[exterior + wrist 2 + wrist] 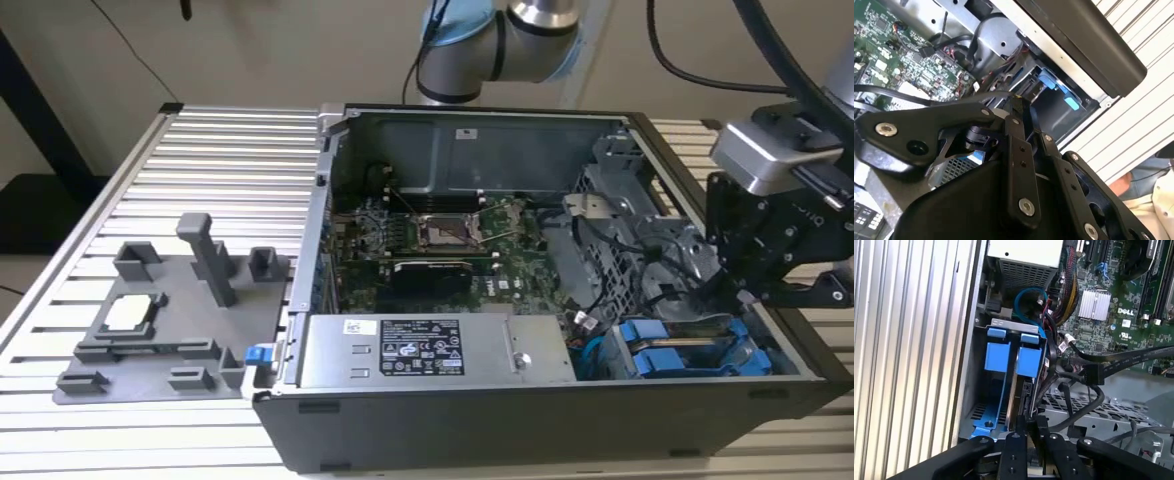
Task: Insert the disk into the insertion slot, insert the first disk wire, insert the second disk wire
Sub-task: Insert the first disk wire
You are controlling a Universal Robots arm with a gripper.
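While claw (750, 295) hovers nr, disk (1019, 360) sits in slot (973, 405).

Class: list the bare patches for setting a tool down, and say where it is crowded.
Bare: the ribbed table beyond the grey fixture tray, on the exterior view's left of the computer case. Crowded: the drive corner, with blue carriers, cables and gripper.

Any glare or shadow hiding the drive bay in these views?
Exterior view: the blue carriers sit in shade inside the case, yet readable. First wrist view: the carriers are evenly lit; the ribbed table beside glares pale. Second wrist view: the dark gripper covers the foreground; table washed bright.
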